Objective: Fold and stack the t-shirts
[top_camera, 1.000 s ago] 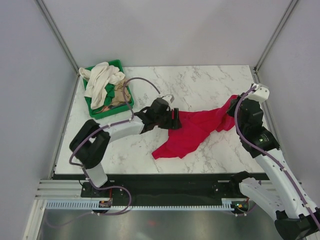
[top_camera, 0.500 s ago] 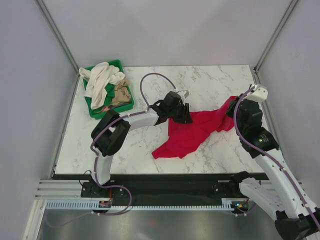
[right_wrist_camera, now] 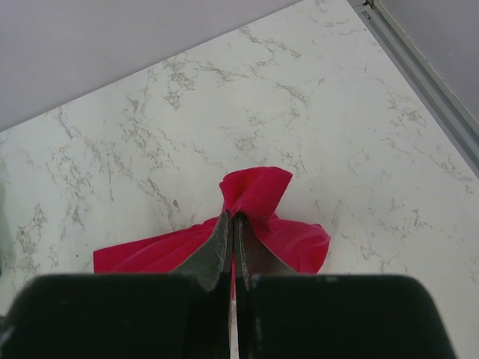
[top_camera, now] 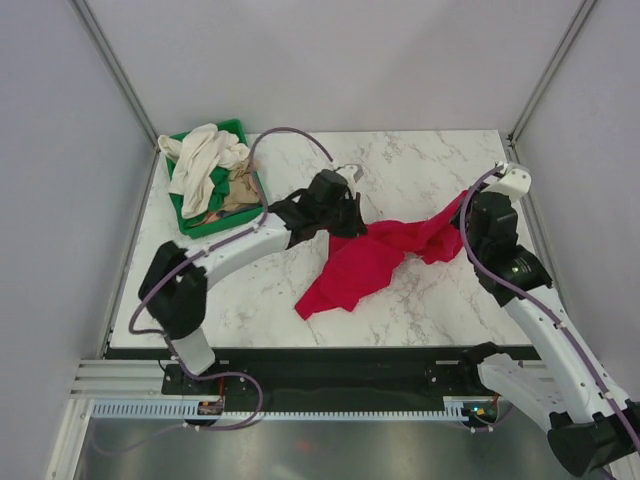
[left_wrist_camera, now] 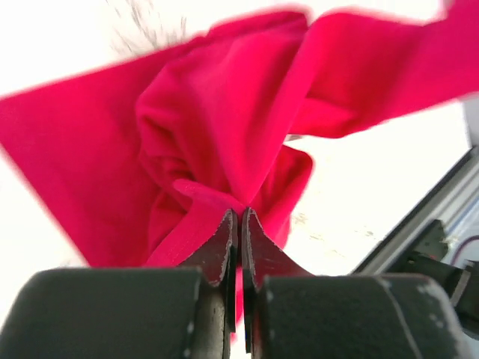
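Since half a second ago: left claw [top_camera: 335, 208] gripped red t-shirt [top_camera: 360, 265] and rose. Closed tight on one bunched edge; right claw [top_camera: 470, 215] closed tight on the opposite corner. Long axis strung between both, tail trailing on worktop [top_camera: 420, 170].

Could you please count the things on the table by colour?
red t-shirt: 1
cream-white cloth bundle: 1
tan cloth: 1
green tray: 1
green cloth: 1
Total: at least 5
The bundle may hold more than one shirt.
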You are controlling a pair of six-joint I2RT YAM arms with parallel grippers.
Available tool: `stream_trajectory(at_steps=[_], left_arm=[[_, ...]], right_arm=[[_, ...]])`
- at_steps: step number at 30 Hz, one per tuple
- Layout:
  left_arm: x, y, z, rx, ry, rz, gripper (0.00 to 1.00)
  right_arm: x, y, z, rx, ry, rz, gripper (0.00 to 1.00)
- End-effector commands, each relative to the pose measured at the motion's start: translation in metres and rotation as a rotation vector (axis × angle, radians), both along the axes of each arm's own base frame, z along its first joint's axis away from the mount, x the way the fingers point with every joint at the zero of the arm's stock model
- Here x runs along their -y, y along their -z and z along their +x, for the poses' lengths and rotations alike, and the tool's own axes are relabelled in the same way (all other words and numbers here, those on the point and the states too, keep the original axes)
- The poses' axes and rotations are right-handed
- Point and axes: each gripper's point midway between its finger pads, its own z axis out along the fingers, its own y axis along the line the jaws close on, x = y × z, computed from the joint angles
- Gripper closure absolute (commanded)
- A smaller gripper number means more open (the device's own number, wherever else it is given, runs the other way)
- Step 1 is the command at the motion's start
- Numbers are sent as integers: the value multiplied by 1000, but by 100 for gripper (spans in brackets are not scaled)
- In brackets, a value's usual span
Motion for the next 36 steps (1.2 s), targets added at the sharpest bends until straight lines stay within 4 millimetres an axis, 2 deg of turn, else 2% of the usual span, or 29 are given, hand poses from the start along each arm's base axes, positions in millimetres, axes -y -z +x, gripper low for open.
stream_trajectory(at_steps=[1, 2, 3, 4, 5, 7, 8, 9, 11, 12, 13, 14, 16, 17, 19, 20, 22, 23, 25, 26, 27, 28, 30, 31, 32, 33, 34, 35, 36], left_arm=[[-40, -112, -9, 236, -64, -23, 98], [-48, -129, -11, 270, -82, -24, 98], [-59, -137, -18, 275, -89, -6, 98], [-70, -152, -21, 309, -113, -5, 98], [-81, -178, -29, 360, -119, -27, 98], [-104, -192, -39, 387, -153, 3, 98], [-116, -211, -50, 427, -154, -16, 98], [-124, -218, -56, 443, -161, -16, 97], [-147, -227, -67, 485, -185, 2, 90], [-156, -225, -66, 499, -213, 27, 86], [-165, -220, -67, 506, -224, 62, 80], [-172, -204, -67, 491, -238, 107, 77], [-187, -187, -67, 469, -294, 165, 68], [-191, -166, -69, 435, -293, 205, 63], [-195, -149, -74, 395, -315, 204, 51], [-196, -131, -77, 364, -313, 227, 48], [-196, -119, -82, 327, -315, 211, 43], [-195, -106, -85, 305, -309, 221, 43], [-184, -97, -86, 280, -288, 178, 42], [-180, -82, -89, 251, -266, 183, 42], [-166, -79, -91, 235, -230, 132, 42], [-160, -58, -95, 185, -213, 134, 42], [-143, -43, -99, 152, -168, 91, 40], [-124, -46, -98, 150, -134, 11, 39], [-116, -29, -100, 121, -110, 14, 38], [-107, -25, -102, 110, -75, -10, 37], [-90, -31, -97, 131, -53, -71, 36], [-82, -30, -94, 131, -42, -84, 36], [-70, -14, -92, 101, -10, -72, 36]], right_arm=[[9, -49, 11, 99, 61, 6, 100], [10, -57, 14, 111, 70, 8, 100], [10, -60, 21, 106, 78, 0, 100], [11, -82, 24, 145, 91, 11, 100], [11, -91, 27, 156, 95, 14, 100], [9, -118, 36, 196, 96, 22, 100], [9, -126, 38, 210, 98, 28, 100], [9, -143, 40, 241, 100, 38, 100], [8, -156, 40, 266, 93, 46, 100], [8, -166, 40, 290, 91, 54, 100], [8, -170, 40, 300, 90, 55, 100], [9, -172, 39, 302, 94, 53, 100], [11, -175, 38, 309, 102, 44, 100], [13, -175, 37, 305, 109, 30, 100], [19, -173, 35, 302, 134, 15, 100], [19, -173, 34, 300, 131, 7, 100], [18, -172, 32, 300, 119, 6, 100], [17, -171, 32, 298, 112, 5, 100], [14, -168, 31, 295, 98, 11, 100], [13, -165, 32, 290, 92, 14, 100], [12, -161, 33, 283, 88, 17, 100], [8, -161, 33, 283, 67, 21, 100], [3, -159, 35, 278, 38, 23, 100], [-1, -159, 36, 281, 18, 27, 100], [-7, -160, 36, 283, -15, 34, 100], [-10, -160, 37, 286, -32, 38, 100], [-12, -161, 37, 289, -42, 43, 100], [-15, -161, 36, 292, -62, 48, 100], [-16, -161, 36, 291, -66, 50, 100]])
